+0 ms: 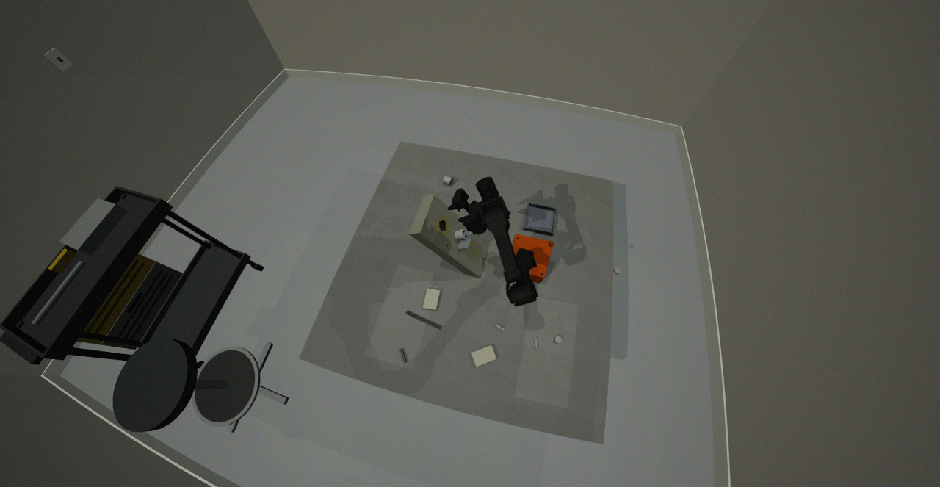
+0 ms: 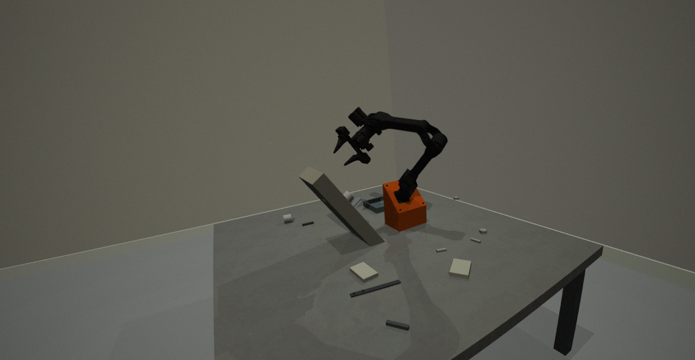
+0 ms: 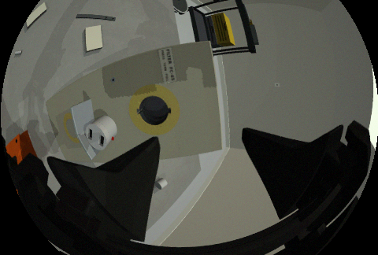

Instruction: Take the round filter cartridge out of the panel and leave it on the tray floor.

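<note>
Upper middle of the top frame, gripper (image 1: 455, 214) (image 2: 339, 158) (image 3: 201, 138) hangs above the tilted service panel (image 1: 424, 221) (image 2: 340, 207) (image 3: 189, 129), fingers wide apart, nothing between them. Filter cartridge (image 1: 460, 235) (image 2: 347, 196) (image 3: 103, 131) is out of its round port (image 1: 442, 225) (image 3: 153, 110), which shows dark inside a yellow ring near centre of the wrist frame. Cartridge sits left of that, low on the panel's sloped face, beside the pale blue-grey flap (image 1: 463, 245) (image 2: 357, 201) (image 3: 82, 119); looks propped there, exact contact unclear. Both slots visible, facing the wrist camera. Tray (image 1: 538, 231) (image 2: 371, 207) is right of centre in the top frame, well apart from the cartridge. Step in hand, my call: extraction done, cartridge loose and not delivered, so a regrasp. Next move: shift toward the cartridge, line the fingers up with the slots or straddle the body, close, lift away from flap and panel, carry to tray, lower onto its floor, open, back off. Risk: a nudge could roll it down the slope; an off-centre pinch could slip.
</note>
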